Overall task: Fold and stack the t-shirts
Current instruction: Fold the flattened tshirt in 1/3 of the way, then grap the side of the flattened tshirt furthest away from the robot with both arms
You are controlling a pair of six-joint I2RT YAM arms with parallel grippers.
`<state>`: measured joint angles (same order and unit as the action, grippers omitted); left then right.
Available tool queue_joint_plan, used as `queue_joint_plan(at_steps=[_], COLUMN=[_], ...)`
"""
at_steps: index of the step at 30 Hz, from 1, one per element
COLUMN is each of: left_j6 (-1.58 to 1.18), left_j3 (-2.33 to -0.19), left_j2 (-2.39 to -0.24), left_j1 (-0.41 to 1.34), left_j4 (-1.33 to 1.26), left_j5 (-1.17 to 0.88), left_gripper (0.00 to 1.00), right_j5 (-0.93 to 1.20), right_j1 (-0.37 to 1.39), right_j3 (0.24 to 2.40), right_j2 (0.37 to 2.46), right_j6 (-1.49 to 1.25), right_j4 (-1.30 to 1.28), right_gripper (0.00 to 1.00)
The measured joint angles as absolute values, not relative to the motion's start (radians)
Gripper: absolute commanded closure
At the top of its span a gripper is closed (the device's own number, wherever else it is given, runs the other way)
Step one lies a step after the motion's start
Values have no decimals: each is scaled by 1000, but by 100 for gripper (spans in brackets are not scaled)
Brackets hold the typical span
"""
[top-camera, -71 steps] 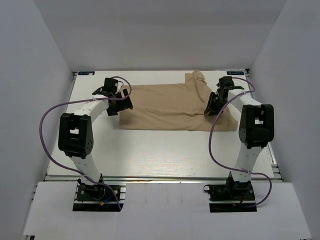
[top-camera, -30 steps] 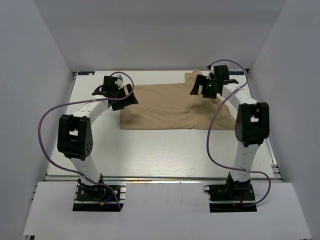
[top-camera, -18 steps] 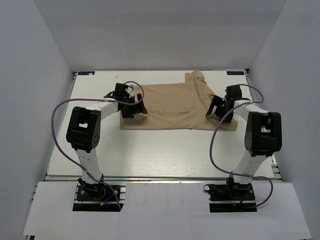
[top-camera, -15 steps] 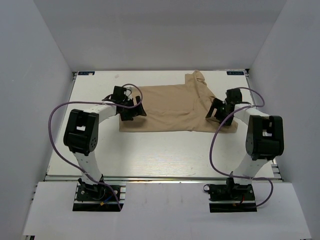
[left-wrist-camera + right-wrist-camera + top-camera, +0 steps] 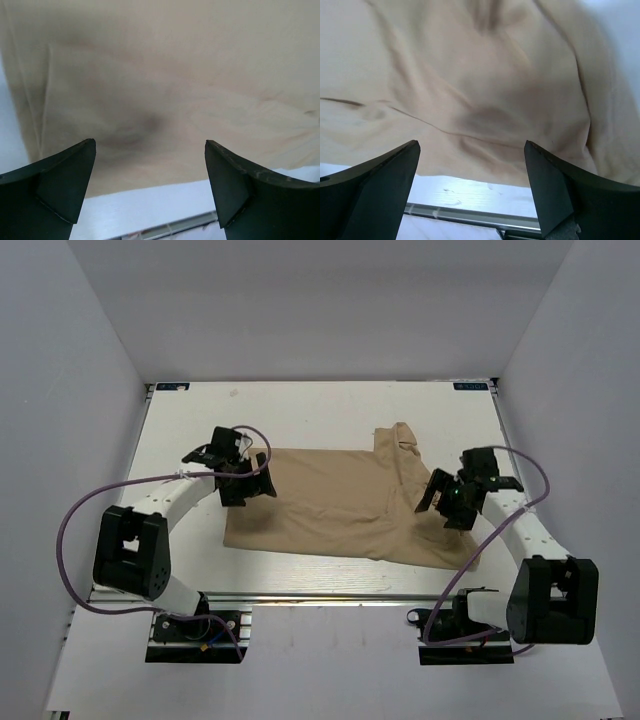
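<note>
Hovering above the tan t-shirt point(image 5: 340, 505), spread near the front edge of the table point(image 5: 300, 410), the left gripper point(image 5: 247, 487) and right gripper point(image 5: 443, 504) hold their fingers wide apart, gripping nothing.

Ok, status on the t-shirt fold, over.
Left gripper open. Right gripper open. T-shirt spread under both, ungripped. Nothing in the way.
</note>
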<state>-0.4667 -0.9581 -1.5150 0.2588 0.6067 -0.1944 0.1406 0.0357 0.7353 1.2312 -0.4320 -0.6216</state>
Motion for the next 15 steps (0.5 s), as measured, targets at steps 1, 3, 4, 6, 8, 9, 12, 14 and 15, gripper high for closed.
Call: queue_joint_plan(at_steps=[1,3,4,6,8,9,12,14,15], left_j6=[-464,-461,-461,-461,-459,-459,-445,-432,-425], left_j3=[-985,-1043,-1071,-1127,-1207,-1253,-1392,-1470,-1505], left_j2=[-1512,-1511,-1511,-1525,-1570,-1606,-1736,-1835,-1885], left_j1=[258,252,247,237,224,217,194,179,171], left_j4=[606,587,566,557,551,546,538,537,539], left_j5=[-181,-150,-112,-64,-21,-4,26,45,56], left_gripper=[0,0,0,0,0,0,0,0,0], right_j5=[141,150,155,159,145,131,96,71,60], right_j1=[39,44,47,51,57,59,63,69,72], right_j3=[776,878,939,1037,1157,1228,1412,1526,1579], right_j2=[1234,1260,1284,1340,1433,1492,1669,1795,1860], right_j6=[-422,-406,-400,-391,-384,-381,-359,-334,-321], right_j4=[-624,-618,-597,-542,-511,-508,-482,-483,-492], right_gripper=[10,10,10,10,10,10,10,14,17])
